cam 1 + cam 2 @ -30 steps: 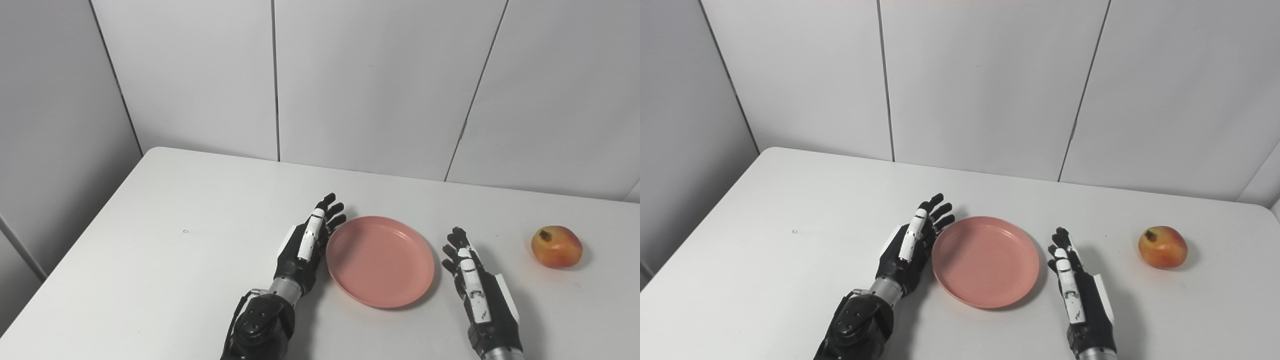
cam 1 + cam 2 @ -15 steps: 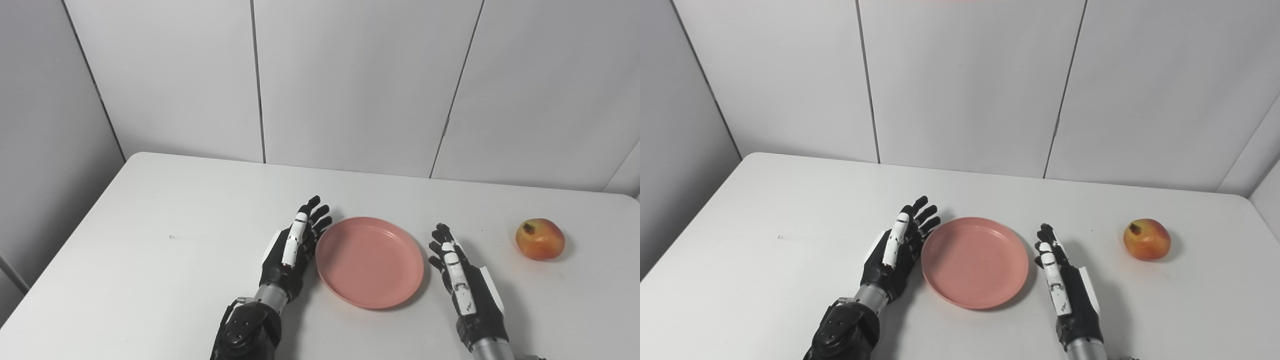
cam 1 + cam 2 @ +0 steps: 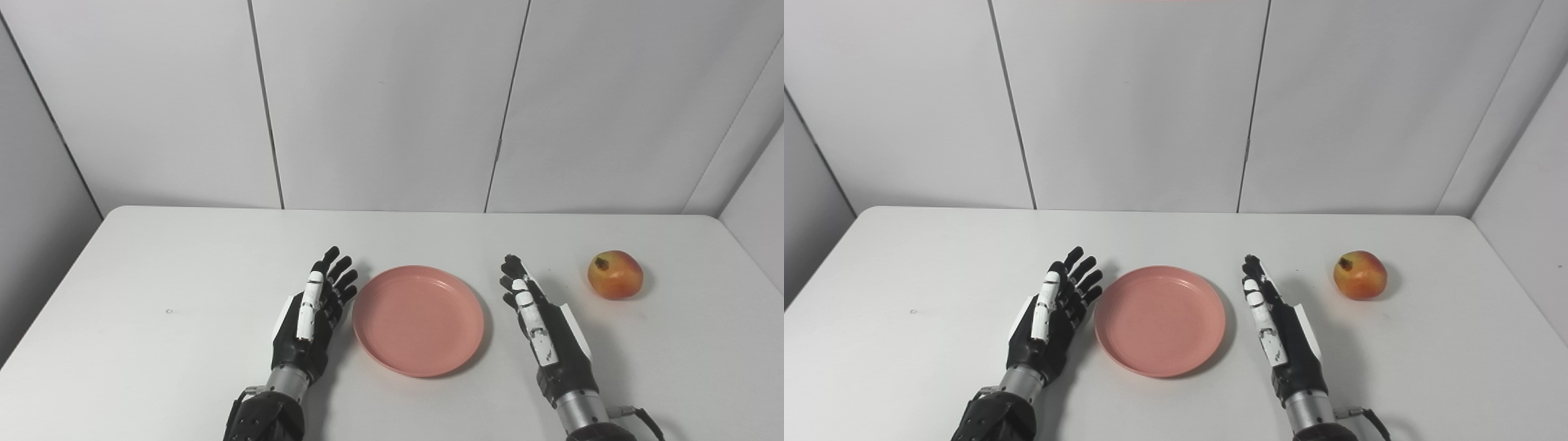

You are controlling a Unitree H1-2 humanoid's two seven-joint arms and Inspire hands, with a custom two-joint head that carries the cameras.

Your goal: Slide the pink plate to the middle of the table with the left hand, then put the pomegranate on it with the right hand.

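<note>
At table centre: pink plate (image 3: 418, 320) in place | my left hand (image 3: 312, 318) now just off its rim, fingers spread, empty | my right hand (image 3: 542, 327) open, empty | pomegranate (image 3: 615, 275) far right, awaiting pickup

The camera is panning rightward, so the whole scene is shifting left in frame. The left hand (image 3: 309, 318) is easing off the pink plate (image 3: 419, 318), a thin gap opening between them.
</note>
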